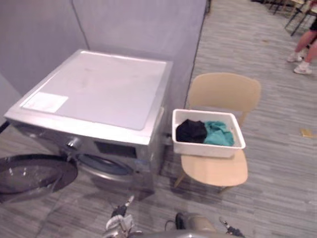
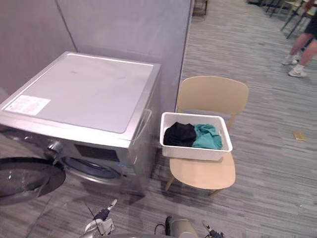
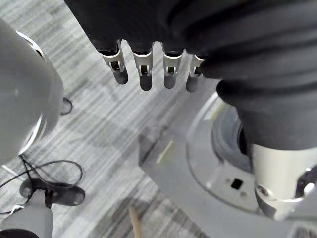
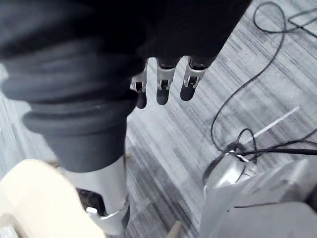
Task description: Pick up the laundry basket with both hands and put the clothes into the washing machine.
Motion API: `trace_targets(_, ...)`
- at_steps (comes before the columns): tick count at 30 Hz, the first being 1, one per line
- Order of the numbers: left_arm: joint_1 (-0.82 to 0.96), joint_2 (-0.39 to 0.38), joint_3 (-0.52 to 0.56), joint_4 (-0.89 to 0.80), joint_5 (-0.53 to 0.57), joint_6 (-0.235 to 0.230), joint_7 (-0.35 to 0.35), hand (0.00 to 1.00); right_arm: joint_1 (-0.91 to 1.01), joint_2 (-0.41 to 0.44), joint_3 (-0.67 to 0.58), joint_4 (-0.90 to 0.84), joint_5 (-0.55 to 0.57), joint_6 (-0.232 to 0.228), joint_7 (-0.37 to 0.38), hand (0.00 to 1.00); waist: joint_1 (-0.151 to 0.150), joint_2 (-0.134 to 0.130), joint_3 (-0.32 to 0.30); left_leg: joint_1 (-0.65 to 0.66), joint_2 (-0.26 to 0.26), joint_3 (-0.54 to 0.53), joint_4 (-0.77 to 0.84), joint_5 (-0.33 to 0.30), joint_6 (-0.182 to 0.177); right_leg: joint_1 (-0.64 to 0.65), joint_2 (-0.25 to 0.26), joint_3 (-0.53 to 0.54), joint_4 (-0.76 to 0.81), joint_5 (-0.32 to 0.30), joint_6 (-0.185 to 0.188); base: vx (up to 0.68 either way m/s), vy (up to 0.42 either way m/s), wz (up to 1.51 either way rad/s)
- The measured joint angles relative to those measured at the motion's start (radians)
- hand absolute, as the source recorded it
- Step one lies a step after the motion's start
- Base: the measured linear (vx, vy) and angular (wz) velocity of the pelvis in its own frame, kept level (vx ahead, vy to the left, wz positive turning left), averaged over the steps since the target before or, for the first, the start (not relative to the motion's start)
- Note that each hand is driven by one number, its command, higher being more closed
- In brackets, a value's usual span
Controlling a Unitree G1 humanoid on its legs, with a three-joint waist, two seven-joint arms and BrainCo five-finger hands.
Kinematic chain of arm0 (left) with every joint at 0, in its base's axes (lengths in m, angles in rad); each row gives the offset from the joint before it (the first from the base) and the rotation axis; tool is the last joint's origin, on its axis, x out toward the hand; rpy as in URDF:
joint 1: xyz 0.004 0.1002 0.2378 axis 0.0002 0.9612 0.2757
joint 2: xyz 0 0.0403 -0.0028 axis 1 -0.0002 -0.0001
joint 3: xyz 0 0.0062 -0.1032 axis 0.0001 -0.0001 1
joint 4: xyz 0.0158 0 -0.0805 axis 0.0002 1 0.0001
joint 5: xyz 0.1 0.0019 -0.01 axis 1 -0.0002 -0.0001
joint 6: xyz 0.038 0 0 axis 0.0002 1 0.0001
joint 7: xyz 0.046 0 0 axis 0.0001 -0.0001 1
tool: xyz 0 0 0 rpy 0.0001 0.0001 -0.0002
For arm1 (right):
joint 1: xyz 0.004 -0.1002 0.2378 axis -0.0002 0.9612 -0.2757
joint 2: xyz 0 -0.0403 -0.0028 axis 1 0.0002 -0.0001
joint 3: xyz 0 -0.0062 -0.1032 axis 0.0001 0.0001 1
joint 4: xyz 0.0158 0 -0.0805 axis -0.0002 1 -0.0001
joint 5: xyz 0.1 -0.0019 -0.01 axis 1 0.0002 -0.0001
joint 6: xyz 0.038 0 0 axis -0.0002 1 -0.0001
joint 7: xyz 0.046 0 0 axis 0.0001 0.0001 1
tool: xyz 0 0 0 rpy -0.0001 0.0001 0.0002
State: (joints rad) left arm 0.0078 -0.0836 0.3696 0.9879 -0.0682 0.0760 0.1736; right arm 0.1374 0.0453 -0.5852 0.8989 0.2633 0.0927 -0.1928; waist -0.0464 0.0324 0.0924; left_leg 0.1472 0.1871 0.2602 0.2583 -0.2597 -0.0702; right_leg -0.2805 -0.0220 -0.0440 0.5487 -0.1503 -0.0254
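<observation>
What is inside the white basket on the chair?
A black garment and a teal garment lie side by side in the basket. Anything beneath them is covered.

- Grey partition walls (image 1: 138, 29) behind, meeting at a corner.
- Grey striped carpet floor (image 1: 277, 188).
- Tan wooden chair (image 1: 225, 91) just beside the partition's end.
- Person's legs (image 1: 304, 47) far right.

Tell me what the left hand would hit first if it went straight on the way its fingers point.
Probably the floor. The left hand hangs with open fingers aimed at bare floor, just beside what looks like the washer door. Depth is hard to judge.
</observation>
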Motion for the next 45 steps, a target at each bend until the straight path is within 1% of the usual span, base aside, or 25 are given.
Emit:
trace_targets(1, 0.006, 0.009, -0.025, 0.004, 0.004, 0.001, -0.001, 0.0, 0.006, -0.004, -0.002, 0.018, -0.003, 0.005, 0.0, 0.0, 0.005, -0.012, -0.003, 0.023, -0.019, 0.012, -0.033, -0.003, -0.009, -0.001, -0.09, -0.026, -0.008, -0.004, 0.036, 0.09, -0.137, -0.19)
trace_targets(2, 0.015, 0.023, -0.019, 0.006, 0.011, 0.001, 0.0, 0.0, 0.002, -0.004, -0.002, 0.046, -0.014, 0.008, 0.001, 0.0, 0.012, -0.03, -0.017, 0.024, -0.026, 0.015, -0.034, -0.008, -0.024, 0.004, -0.093, -0.006, -0.055, -0.013, 0.09, 0.08, -0.198, -0.38)
trace_targets(3, 0.013, 0.027, -0.008, 0.014, 0.012, 0.001, 0.001, 0.0, -0.015, -0.009, -0.002, 0.057, -0.023, 0.012, 0.001, 0.0, 0.013, -0.029, -0.02, 0.022, -0.012, 0.017, -0.034, -0.007, -0.026, 0.022, -0.077, -0.006, -0.09, -0.015, 0.089, 0.06, -0.242, -0.61)
trace_targets(4, 0.009, 0.033, -0.005, 0.046, 0.023, 0.004, 0.002, 0.0, -0.043, -0.019, -0.004, 0.07, -0.031, 0.013, 0.001, 0.0, 0.014, -0.001, -0.014, 0.014, 0.015, 0.017, -0.034, 0.017, -0.041, 0.036, -0.038, 0.001, -0.152, 0.021, 0.075, 0.02, -0.239, -0.63)
trace_targets(5, 0.014, 0.029, -0.004, 0.066, 0.024, 0.004, 0.001, 0.0, -0.057, -0.028, -0.005, 0.08, -0.033, 0.014, 0.001, 0.0, 0.013, 0.007, -0.014, 0.008, 0.023, 0.019, -0.035, 0.052, -0.042, 0.048, -0.017, 0.019, -0.193, 0.045, 0.065, 0.0, -0.215, -0.53)
trace_targets(7, 0.014, 0.034, -0.004, 0.084, 0.035, 0.004, 0.001, 0.0, -0.07, -0.044, -0.022, 0.119, -0.039, 0.015, 0.003, 0.0, 0.011, 0.002, -0.016, 0.009, 0.024, 0.008, -0.044, 0.107, -0.048, 0.078, -0.003, 0.026, -0.253, 0.071, 0.058, 0.01, -0.189, -0.25)
trace_targets(8, 0.014, 0.035, -0.004, 0.088, 0.042, 0.007, 0.001, 0.0, -0.074, -0.057, -0.037, 0.138, -0.039, 0.015, 0.003, 0.0, 0.009, 0.012, -0.022, 0.016, 0.028, -0.007, -0.053, 0.139, -0.07, 0.102, 0.009, 0.023, -0.294, 0.086, 0.052, 0.03, -0.196, -0.06)
trace_targets(11, 0.018, 0.048, -0.006, 0.114, 0.042, 0.018, 0.001, 0.0, -0.07, -0.081, -0.043, 0.158, -0.038, 0.013, 0.002, 0.0, 0.003, 0.021, -0.028, 0.024, 0.06, -0.063, -0.069, 0.161, -0.1, 0.148, 0.041, 0.006, -0.361, 0.107, 0.032, 0.02, -0.097, 0.11)
trace_targets(14, 0.017, 0.066, -0.01, 0.114, 0.041, 0.023, 0.002, 0.0, -0.064, -0.088, -0.043, 0.182, -0.037, 0.001, 0.001, 0.0, 0.002, 0.022, -0.03, 0.02, 0.092, -0.099, -0.068, 0.166, -0.108, 0.176, 0.062, -0.021, -0.399, 0.122, 0.013, 0.0, -0.109, 0.24)
trace_targets(16, 0.022, 0.085, -0.02, 0.114, 0.041, 0.024, 0.003, 0.0, -0.062, -0.084, -0.041, 0.182, -0.037, -0.005, 0.001, 0.0, 0.003, 0.003, -0.028, -0.008, 0.115, -0.125, -0.012, 0.167, -0.113, 0.193, 0.078, -0.038, -0.415, 0.126, 0.006, -0.02, -0.104, 0.19)
trace_targets(17, 0.023, 0.095, -0.035, 0.113, 0.041, 0.024, 0.004, 0.0, -0.064, -0.082, -0.034, 0.175, -0.038, -0.007, 0.0, 0.0, 0.006, -0.012, -0.019, -0.046, 0.127, -0.124, 0.076, 0.166, -0.113, 0.208, 0.081, -0.04, -0.419, 0.128, 0.0, -0.03, -0.071, 0.09)
trace_targets(19, 0.024, 0.102, -0.064, 0.102, 0.038, 0.022, 0.004, 0.0, -0.062, -0.086, -0.027, 0.138, -0.038, -0.012, -0.002, 0.0, 0.008, -0.012, -0.01, -0.092, 0.143, -0.117, 0.206, 0.157, -0.099, 0.235, 0.081, -0.041, -0.421, 0.128, -0.008, -0.04, -0.049, 0.01)
trace_targets(20, 0.032, 0.096, -0.088, 0.101, 0.04, 0.022, 0.004, 0.0, -0.06, -0.091, -0.014, 0.093, -0.038, -0.018, -0.005, 0.0, 0.006, -0.01, -0.004, -0.104, 0.136, -0.117, 0.241, 0.119, -0.057, 0.246, 0.078, -0.039, -0.421, 0.126, -0.01, -0.08, 0.042, -0.18)
trace_targets(21, 0.033, 0.09, -0.105, 0.097, 0.041, 0.021, 0.004, 0.0, -0.057, -0.091, 0.015, 0.015, -0.038, -0.024, -0.012, 0.0, 0.006, 0.003, -0.002, -0.109, 0.074, -0.135, 0.222, 0.058, -0.053, 0.242, 0.065, -0.016, -0.413, 0.118, -0.007, -0.09, 0.078, -0.22)
trace_targets(23, 0.042, 0.085, -0.105, 0.08, 0.042, 0.021, 0.004, 0.0, -0.055, -0.092, 0.034, -0.053, -0.037, -0.028, -0.023, 0.0, 0.006, 0.006, 0.0, -0.118, -0.006, -0.185, 0.163, 0.028, -0.055, 0.236, 0.049, -0.002, -0.409, 0.111, 0.001, -0.11, 0.137, -0.23)
trace_targets(24, 0.059, 0.083, -0.105, 0.065, 0.042, 0.02, 0.004, 0.0, -0.051, -0.086, 0.055, -0.127, -0.037, -0.03, -0.027, 0.0, 0.01, 0.008, -0.001, -0.118, -0.059, -0.226, 0.083, 0.012, -0.029, 0.221, 0.042, 0.017, -0.401, 0.113, 0.013, -0.12, 0.178, -0.27)
trace_targets(25, 0.071, 0.084, -0.104, 0.06, 0.044, 0.019, 0.005, 0.0, -0.048, -0.082, 0.07, -0.184, -0.037, -0.031, -0.026, 0.0, 0.009, 0.02, -0.008, -0.115, -0.066, -0.244, 0.04, -0.005, 0.009, 0.2, 0.048, 0.024, -0.388, 0.112, 0.025, -0.12, 0.229, -0.4)
trace_targets(26, 0.072, 0.073, -0.088, 0.052, 0.042, 0.019, 0.005, 0.0, -0.053, -0.072, 0.094, -0.272, -0.039, -0.036, -0.032, 0.0, 0.012, 0.035, -0.007, -0.114, -0.067, -0.224, 0.012, -0.044, 0.004, 0.16, 0.053, 0.043, -0.345, 0.11, 0.037, -0.05, 0.145, -0.35)
trace_targets(29, 0.084, 0.076, -0.082, 0.011, 0.082, 0.02, 0.005, 0.0, -0.05, -0.053, 0.165, -0.52, -0.057, -0.048, -0.061, 0.0, 0.033, 0.023, 0.005, -0.11, -0.094, -0.16, -0.002, -0.033, 0.014, 0.119, 0.027, 0.095, -0.303, 0.11, 0.054, -0.04, 0.156, -0.46)
trace_targets(33, 0.089, 0.087, -0.096, -0.001, 0.127, 0.013, 0.002, 0.0, -0.078, -0.075, 0.226, -0.66, -0.123, -0.078, -0.065, 0.0, 0.033, 0.024, 0.001, -0.103, -0.109, -0.147, -0.053, -0.016, 0.025, 0.099, 0.017, 0.104, -0.311, 0.108, 0.066, 0.07, 0.077, -0.12)
trace_targets(36, 0.089, 0.097, -0.131, 0.003, 0.128, 0.012, 0.002, 0.0, -0.169, -0.183, 0.281, -0.653, -0.206, -0.078, -0.053, 0.0, 0.033, 0.034, -0.012, -0.122, -0.116, -0.151, -0.083, 0.005, 0.022, 0.068, 0.022, 0.116, -0.352, 0.125, 0.07, 0.15, 0.032, -0.13)
trace_targets(39, 0.082, 0.1, -0.15, 0.003, 0.127, 0.003, 0.003, 0.0, -0.33, -0.353, 0.361, -0.554, -0.274, -0.077, -0.032, 0.0, 0.035, 0.038, -0.012, -0.205, -0.141, -0.161, -0.005, 0.027, 0.007, 0.051, -0.001, 0.13, -0.419, 0.169, 0.072, 0.14, 0.062, -0.15)
trace_targets(40, 0.076, 0.102, -0.172, 0.002, 0.123, -0.001, 0.003, 0.0, -0.387, -0.397, 0.388, -0.509, -0.277, -0.077, -0.026, 0.0, 0.033, 0.026, 0.004, -0.258, -0.151, -0.186, 0.056, 0.021, 0.01, 0.052, -0.028, 0.13, -0.429, 0.177, 0.071, 0.08, 0.084, 0.14)
trace_targets(42, 0.05, 0.105, -0.229, -0.006, 0.104, -0.022, 0.005, 0.0, -0.572, -0.542, 0.495, -0.358, -0.298, -0.075, -0.013, 0.0, 0.04, 0.062, 0.048, -0.293, -0.144, -0.213, -0.033, 0.048, 0.037, 0.042, -0.028, 0.116, -0.444, 0.199, 0.077, 0.0, 0.131, 0.01)
trace_targets(45, 0.014, 0.118, -0.262, -0.018, 0.065, -0.044, 0.017, 0.0, -0.774, -0.65, 0.626, -0.234, -0.315, -0.073, 0.017, 0.0, 0.061, 0.061, 0.108, -0.345, -0.175, -0.219, -0.027, 0.07, 0.065, -0.01, -0.056, 0.109, -0.448, 0.222, 0.107, -0.06, 0.096, 0.12)
